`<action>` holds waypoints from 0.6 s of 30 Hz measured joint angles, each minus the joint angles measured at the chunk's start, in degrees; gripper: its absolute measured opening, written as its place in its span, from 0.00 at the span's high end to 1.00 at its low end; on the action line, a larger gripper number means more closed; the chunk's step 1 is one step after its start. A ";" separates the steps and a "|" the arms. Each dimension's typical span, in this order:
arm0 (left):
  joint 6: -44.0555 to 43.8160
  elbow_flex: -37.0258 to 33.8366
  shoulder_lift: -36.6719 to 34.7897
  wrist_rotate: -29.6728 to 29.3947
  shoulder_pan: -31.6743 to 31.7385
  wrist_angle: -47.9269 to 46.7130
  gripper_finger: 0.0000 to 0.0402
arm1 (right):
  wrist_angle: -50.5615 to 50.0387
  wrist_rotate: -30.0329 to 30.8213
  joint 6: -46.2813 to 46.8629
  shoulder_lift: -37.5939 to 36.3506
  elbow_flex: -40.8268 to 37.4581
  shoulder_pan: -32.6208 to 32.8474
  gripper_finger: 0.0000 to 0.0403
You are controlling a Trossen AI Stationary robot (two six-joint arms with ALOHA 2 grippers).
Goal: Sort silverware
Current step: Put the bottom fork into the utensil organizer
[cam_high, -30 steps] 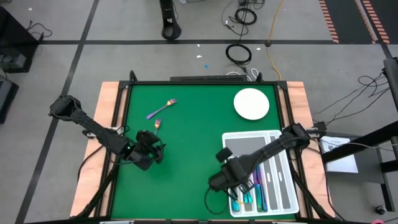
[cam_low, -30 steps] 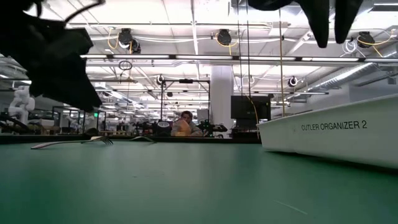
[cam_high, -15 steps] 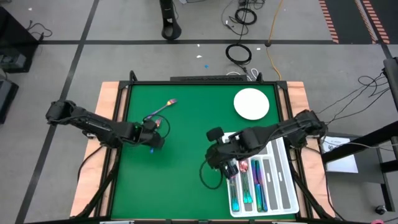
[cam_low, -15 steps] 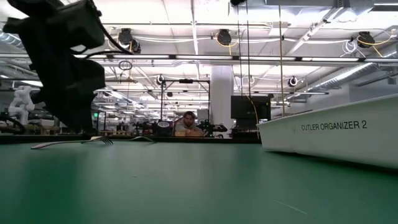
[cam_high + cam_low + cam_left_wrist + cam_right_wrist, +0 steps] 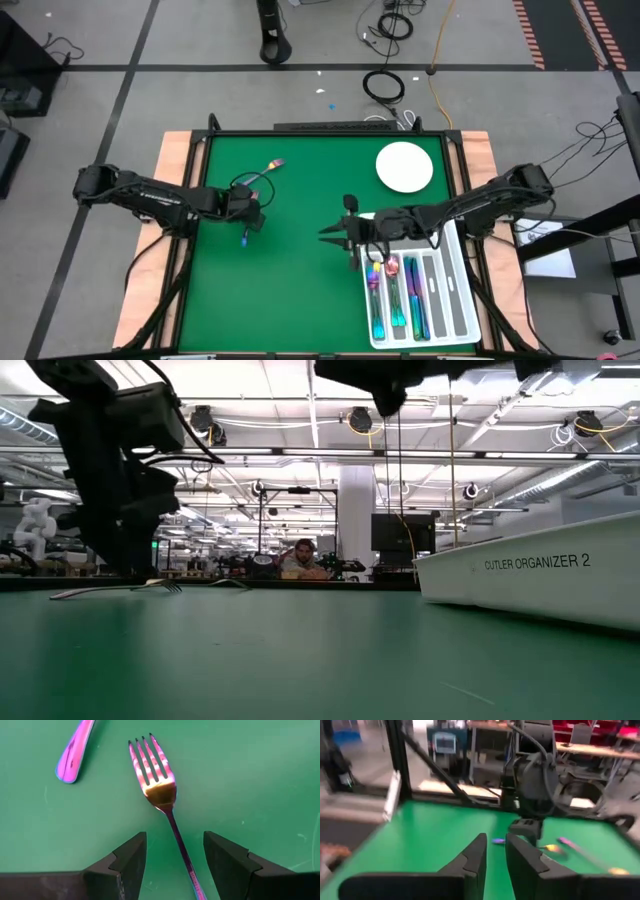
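An iridescent pink fork [image 5: 160,790] lies flat on the green mat, tines toward the far edge. My left gripper [image 5: 175,840] [image 5: 247,212] hangs over it, open, one finger on each side of the fork's handle [image 5: 181,855] without touching it. A second piece of silverware [image 5: 268,170] [image 5: 75,750] lies just beyond. My right gripper [image 5: 325,232] [image 5: 496,842] is open by a narrow gap. It holds nothing and hovers at the tray's far left corner, pointing toward the left arm. Several more pieces [image 5: 395,300] lie in the white tray [image 5: 455,300].
A round white plate [image 5: 404,167] sits near the far right of the mat. The tray [image 5: 520,575] fills the near right corner. Bare green mat lies between the two arms and along the near edge. A person sits in the room far behind the table.
My left gripper has moved toward the far edge and slightly right, and now stands over the fork. My right gripper has risen higher above the tray, travelled toward the far-left corner of it and turned level, pointing at the left arm.
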 joint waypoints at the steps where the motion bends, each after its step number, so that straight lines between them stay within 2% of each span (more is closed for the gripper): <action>1: 0.02 0.00 0.00 0.02 0.23 0.07 0.51 | 2.34 -0.04 2.89 0.09 -1.46 0.01 0.85; 4: 0.06 0.00 0.00 0.67 0.87 0.55 0.51 | 2.70 0.13 6.24 0.16 -4.34 -0.05 0.85; 9: 0.09 -0.58 0.31 0.69 1.34 3.19 0.51 | 2.36 0.07 7.48 0.02 -4.55 -0.07 0.85; 18: 1.05 -0.81 5.99 -0.98 1.65 6.86 0.51 | 3.41 -0.11 7.49 -0.02 -4.53 -0.04 0.85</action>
